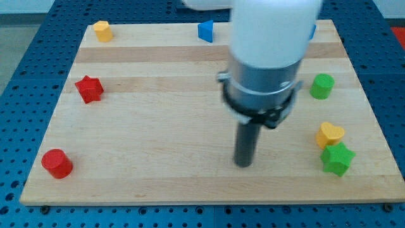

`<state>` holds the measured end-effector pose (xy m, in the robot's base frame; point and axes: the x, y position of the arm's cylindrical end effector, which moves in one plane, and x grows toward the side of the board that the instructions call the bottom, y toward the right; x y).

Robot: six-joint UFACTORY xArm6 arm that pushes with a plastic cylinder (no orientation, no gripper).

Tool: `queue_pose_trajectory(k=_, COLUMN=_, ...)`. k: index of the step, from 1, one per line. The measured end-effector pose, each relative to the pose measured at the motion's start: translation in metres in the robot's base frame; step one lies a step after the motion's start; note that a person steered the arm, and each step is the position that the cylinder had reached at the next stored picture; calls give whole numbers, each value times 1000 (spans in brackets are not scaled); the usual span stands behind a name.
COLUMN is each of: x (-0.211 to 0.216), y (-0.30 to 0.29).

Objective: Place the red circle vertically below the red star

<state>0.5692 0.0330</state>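
Step in hand: approach. My tip [244, 163] stands at lower centre of the frame, on bare board, touching no block and well apart from both task pieces. There is no claw on this rig, only a rod, so nothing is grasped or released.

Red circle [57, 163]: lower left of the frame, near the board's [158, 126] left and bottom edges. It reads as a short upright cylinder, plain red, flat top, resting flat on the wood with nothing against it.

Red star [89, 88]: middle left of the frame, above the circle and a little to the right of it. The two are well apart.

Judgement: the circle already lies lower in the frame than the star, but offset to the left. The remaining work appears to be a short push toward the frame's right so the circle sits squarely under the star. For that, the tip needs to travel across to the left, pass round the circle without knocking it, and come in on its left side. Room there is tight, given the board edge.

Other blocks lie far from the route: yellow block [102, 30] at upper left, blue block [205, 31] at top centre, green cylinder [321, 86], yellow heart [330, 134] and green star [336, 158] at right.
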Motion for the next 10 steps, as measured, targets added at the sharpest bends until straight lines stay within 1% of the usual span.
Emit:
queue_pose_trajectory(k=1, x=27, y=-59)
queue_pose_trajectory(k=2, x=43, y=-112)
queue_pose_trajectory(k=3, x=46, y=-172)
queue_pose_trajectory(k=6, x=49, y=-304)
queue_pose_trajectory(k=7, x=42, y=-321)
queue_pose_trajectory(k=8, x=26, y=-320)
queue_pose_trajectory(k=10, x=17, y=-297)
